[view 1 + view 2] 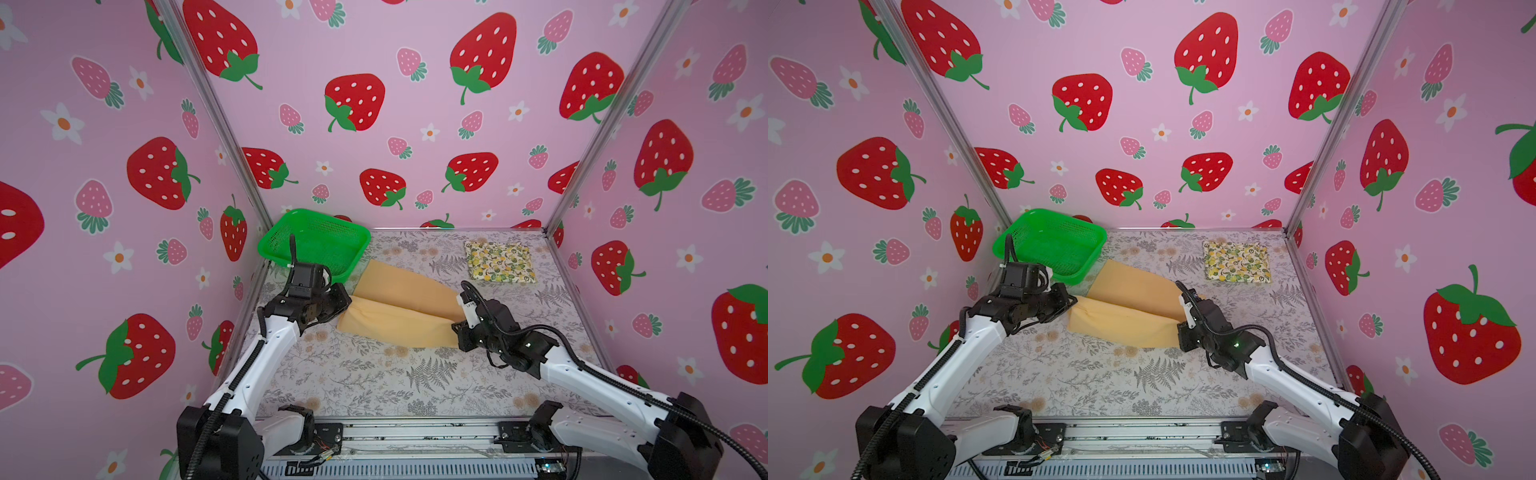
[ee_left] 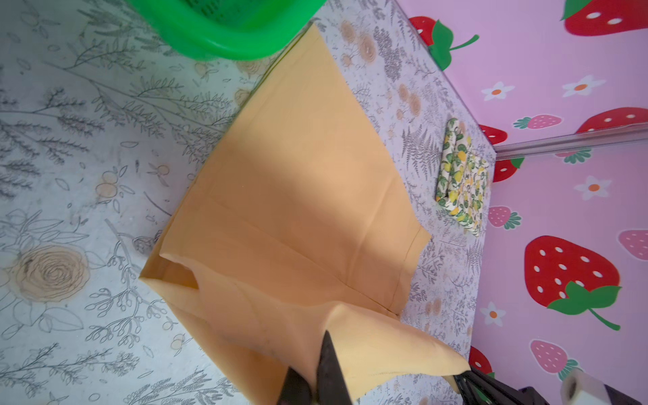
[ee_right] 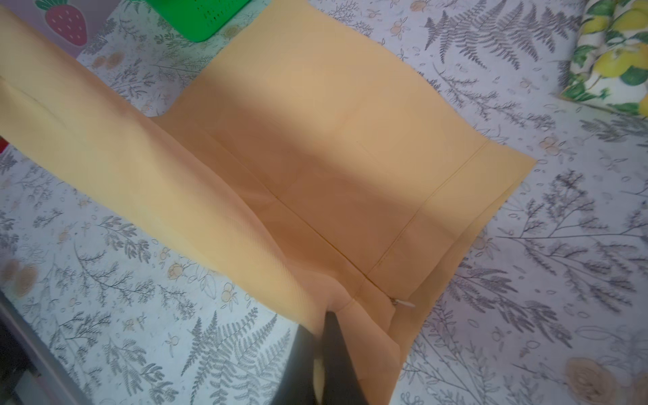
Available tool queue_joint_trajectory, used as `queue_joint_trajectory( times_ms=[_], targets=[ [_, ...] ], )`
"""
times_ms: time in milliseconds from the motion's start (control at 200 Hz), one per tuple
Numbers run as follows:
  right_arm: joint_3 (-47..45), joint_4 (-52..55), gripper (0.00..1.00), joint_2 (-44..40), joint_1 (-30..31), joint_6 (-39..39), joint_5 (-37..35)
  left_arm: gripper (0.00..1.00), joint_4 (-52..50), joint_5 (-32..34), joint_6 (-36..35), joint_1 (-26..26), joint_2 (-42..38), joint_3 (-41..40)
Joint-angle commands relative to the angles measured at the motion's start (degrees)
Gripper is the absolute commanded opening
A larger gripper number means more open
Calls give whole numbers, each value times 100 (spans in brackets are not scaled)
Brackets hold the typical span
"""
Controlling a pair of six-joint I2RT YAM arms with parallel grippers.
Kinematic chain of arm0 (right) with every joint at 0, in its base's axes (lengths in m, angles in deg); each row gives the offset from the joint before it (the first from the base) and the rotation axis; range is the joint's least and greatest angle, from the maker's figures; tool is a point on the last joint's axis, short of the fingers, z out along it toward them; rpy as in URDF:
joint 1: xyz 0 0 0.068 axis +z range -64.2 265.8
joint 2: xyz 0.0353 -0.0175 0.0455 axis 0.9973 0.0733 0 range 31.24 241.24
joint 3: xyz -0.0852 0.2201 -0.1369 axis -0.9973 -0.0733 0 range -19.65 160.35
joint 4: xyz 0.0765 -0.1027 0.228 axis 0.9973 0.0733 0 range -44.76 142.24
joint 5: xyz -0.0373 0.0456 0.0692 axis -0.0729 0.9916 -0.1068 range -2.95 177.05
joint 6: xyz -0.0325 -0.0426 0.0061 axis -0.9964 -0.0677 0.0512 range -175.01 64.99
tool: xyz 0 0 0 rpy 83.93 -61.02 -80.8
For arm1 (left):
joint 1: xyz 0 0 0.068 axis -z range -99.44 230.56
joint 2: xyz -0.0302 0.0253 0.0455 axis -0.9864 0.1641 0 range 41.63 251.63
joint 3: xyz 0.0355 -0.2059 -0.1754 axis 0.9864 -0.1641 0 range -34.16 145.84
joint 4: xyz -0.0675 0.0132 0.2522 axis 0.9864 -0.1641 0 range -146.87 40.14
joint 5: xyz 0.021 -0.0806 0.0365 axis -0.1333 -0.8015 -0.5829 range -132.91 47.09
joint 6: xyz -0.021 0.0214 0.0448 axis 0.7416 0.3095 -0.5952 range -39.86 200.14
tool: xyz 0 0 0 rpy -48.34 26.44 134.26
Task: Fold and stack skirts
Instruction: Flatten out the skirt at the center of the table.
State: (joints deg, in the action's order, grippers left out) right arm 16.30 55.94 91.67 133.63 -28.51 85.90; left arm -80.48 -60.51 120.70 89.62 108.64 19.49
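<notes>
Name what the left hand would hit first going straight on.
Probably the tan skirt it grips: the left hand points down across the cloth's flat part. Depth is unclear.

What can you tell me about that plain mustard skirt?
The mustard skirt is plain tan cloth, smooth, with a stitched seam and a small zip. It lies partly folded on the floral table, its near flap raised. The left fingers and the right fingers, shut, each pinch one end of that flap. Its far corner ends close beside the green basket.
</notes>
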Motion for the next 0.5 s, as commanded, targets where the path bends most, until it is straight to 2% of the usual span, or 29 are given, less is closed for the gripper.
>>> queue_joint_trajectory(
  times_ms=[0, 345, 445, 495],
  targets=[
    [-112, -462, 5, -46, 244, 579, 152, 0, 165, 292, 117, -51, -174, -303],
    [-360, -898, 9, 347, 1191, 1163, -81, 0, 17, 519, 545, -55, -1152, -1471],
    [-436, -915, 16, 345, 1339, 1225, -139, 1, -204, 629, 726, -61, -1613, -1764],
    [-447, -912, 23, 321, 1384, 1219, -165, 4, -332, 705, 810, -55, -1836, -1867]
  ],
)
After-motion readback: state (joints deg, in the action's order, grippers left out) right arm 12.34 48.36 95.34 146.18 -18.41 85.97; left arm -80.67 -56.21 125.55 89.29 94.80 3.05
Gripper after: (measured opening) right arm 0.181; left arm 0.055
